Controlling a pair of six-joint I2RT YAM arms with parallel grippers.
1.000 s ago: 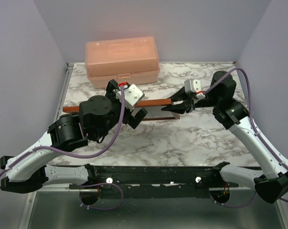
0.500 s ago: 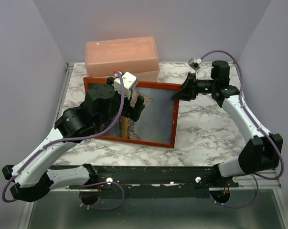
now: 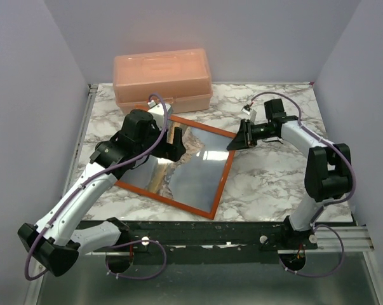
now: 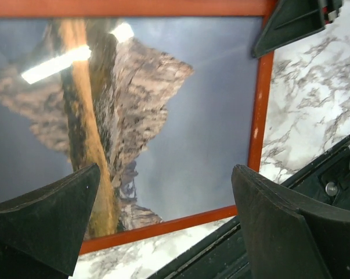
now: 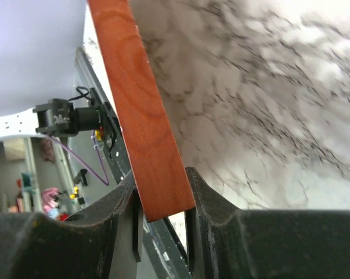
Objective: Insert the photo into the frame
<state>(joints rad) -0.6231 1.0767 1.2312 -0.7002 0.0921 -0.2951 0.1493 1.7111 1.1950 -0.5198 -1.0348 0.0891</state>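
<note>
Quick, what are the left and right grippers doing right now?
The left gripper is open, holding nothing.
The right gripper is shut on the picture frame.

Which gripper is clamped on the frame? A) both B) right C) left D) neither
B: the right wrist view shows an edge of the frame pinched in the right gripper; the left gripper is open over the photo.
</note>
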